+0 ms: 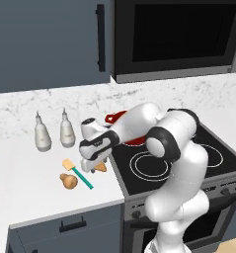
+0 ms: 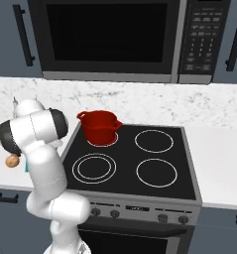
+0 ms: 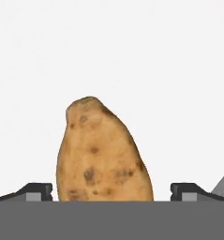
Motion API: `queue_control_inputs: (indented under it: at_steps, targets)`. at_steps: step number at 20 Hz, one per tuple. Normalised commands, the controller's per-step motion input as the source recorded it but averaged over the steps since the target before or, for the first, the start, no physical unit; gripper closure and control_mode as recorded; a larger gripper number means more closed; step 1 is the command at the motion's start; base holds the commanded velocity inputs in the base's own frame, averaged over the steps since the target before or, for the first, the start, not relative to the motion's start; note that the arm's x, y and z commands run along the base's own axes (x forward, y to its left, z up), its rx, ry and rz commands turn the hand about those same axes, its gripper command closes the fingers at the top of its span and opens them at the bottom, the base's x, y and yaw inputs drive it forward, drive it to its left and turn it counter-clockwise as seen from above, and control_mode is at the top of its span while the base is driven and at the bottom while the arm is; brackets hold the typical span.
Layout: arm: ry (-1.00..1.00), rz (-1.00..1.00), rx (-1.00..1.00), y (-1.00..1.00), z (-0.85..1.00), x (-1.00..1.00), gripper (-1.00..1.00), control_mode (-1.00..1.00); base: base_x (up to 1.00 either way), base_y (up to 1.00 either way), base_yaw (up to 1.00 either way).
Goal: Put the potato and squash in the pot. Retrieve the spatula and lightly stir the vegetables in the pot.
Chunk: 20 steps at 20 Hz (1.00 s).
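Hovering low over the counter [image 1: 30, 178], the gripper [image 3: 111, 190] has fingers [image 3: 36, 190] spread wide either side of the potato [image 3: 104, 154], not gripping.

On my white table [image 1: 35, 183] lie the squash [image 1: 68, 181], the spatula [image 1: 78, 173] and the potato [image 3: 104, 154]. Two white bottles [image 1: 42, 133] stand near the wall. The red pot [image 2: 99, 127] sits on the stove [image 2: 135, 163].

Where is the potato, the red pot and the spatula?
potato [image 3: 104, 154], hand view, middle of its brown skin.
red pot [image 2: 98, 130], right base view, its front wall.
spatula [image 1: 83, 178], left base view, its teal handle.
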Motion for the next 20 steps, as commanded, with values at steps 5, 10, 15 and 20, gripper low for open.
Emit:
queue_control_inputs:
  at_steps: [5, 10, 15, 20]
  targets:
    - [0.0, 0.03, -0.01, 0.03, -0.23, 0.18, -1.0, -1.0, 0.0, 0.0, 0.0]
    - [0.0, 0.0, 0.0, -0.02, -0.01, -0.09, -1.0, -1.0, 0.0, 0.0, 0.0]
    - [0.0, 0.0, 0.0, -0.09, 0.0, -0.23, 1.0, -1.0, 0.0, 0.0, 0.0]
    - [-0.05, 0.0, 0.01, -0.38, 0.31, -0.58, 1.0, -1.0, 0.0, 0.0, 0.0]
